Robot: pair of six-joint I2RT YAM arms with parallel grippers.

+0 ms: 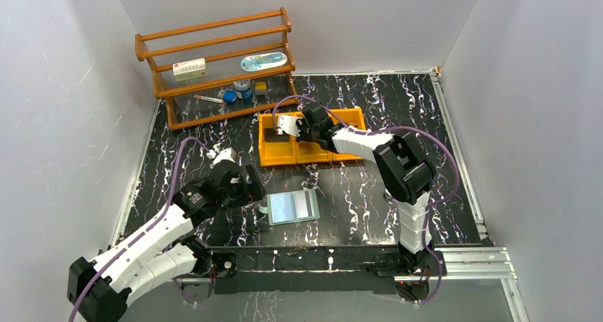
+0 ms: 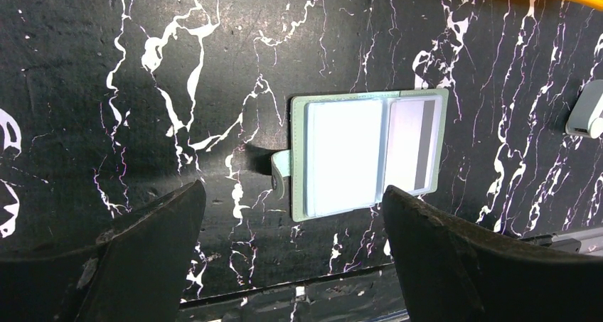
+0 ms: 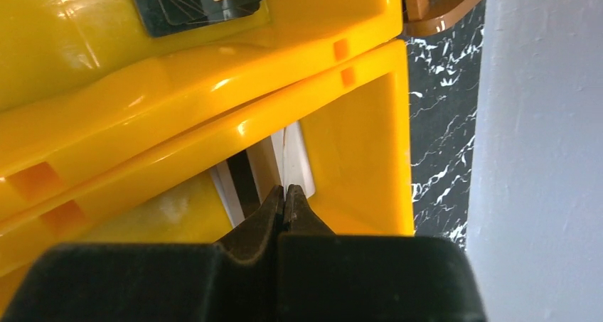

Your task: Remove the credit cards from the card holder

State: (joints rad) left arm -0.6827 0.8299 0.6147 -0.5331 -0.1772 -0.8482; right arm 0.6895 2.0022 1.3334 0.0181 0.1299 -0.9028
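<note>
**Right pincer (image 3: 286, 194) clamped on a card (image 3: 284, 155); left pincer (image 2: 293, 190) wide by the holder (image 2: 370, 151)**

Top view: the holder (image 1: 291, 207) lies open just beside the left pincer's (image 1: 257, 192) tips. The right pincer (image 1: 279, 126) reaches into the bin's (image 1: 313, 156) middle compartment.

Left wrist: the fingers (image 2: 142, 251) are spread wide with nothing gripped. The holder lies flat just ahead of them.

Right wrist: the jaws are pressed together on a thin card held edge-on. A striped card (image 3: 242, 176) lies in the bin (image 3: 355, 137) just beyond the tips.

Glare whitens the left pocket of the card holder (image 2: 370, 155), but a card with a dark stripe remains in the right one. The card (image 3: 285, 158) pinched by the right gripper (image 3: 284, 194) shows edge-on only; a second card (image 3: 238, 183), perhaps striped, lies half hidden behind a wall of the orange bin (image 3: 213, 116)
</note>
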